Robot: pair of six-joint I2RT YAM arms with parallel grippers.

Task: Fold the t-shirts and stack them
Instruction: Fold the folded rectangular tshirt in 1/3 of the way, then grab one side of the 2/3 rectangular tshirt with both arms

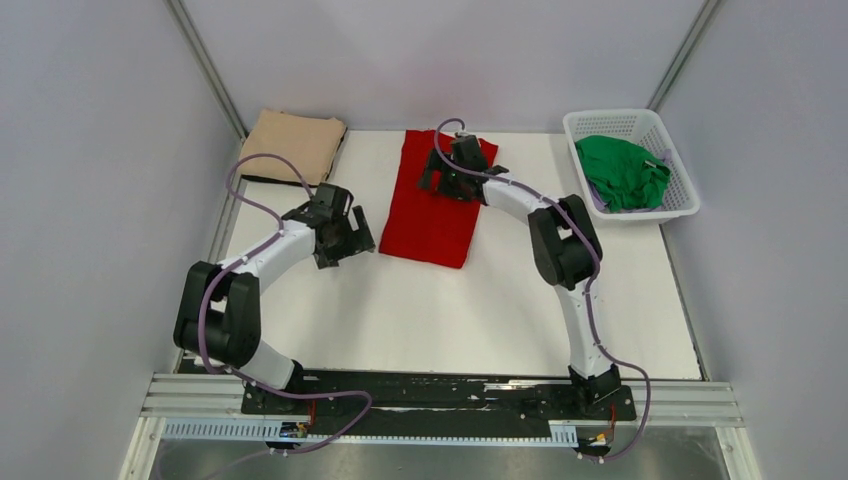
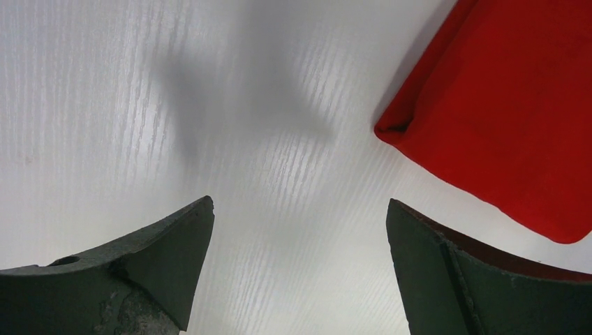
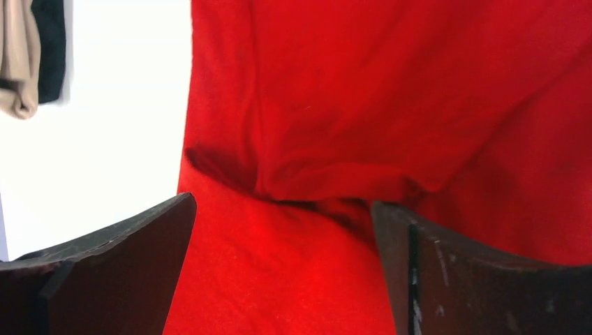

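Note:
The red t-shirt (image 1: 437, 215) lies folded into a long strip at the table's back middle. My right gripper (image 1: 447, 178) hovers over its far half, jaws open, with red cloth and a fold ridge (image 3: 328, 178) between and below them. My left gripper (image 1: 350, 235) is open and empty over bare table just left of the shirt's near corner (image 2: 502, 105). The tan t-shirt (image 1: 293, 143) lies folded at the back left; its edge shows in the right wrist view (image 3: 19, 63). The green t-shirt (image 1: 622, 172) sits crumpled in the basket.
A white lattice basket (image 1: 680, 175) stands at the back right corner. Grey walls enclose the white table (image 1: 450, 310) on three sides. A metal rail with the arm bases runs along the near edge.

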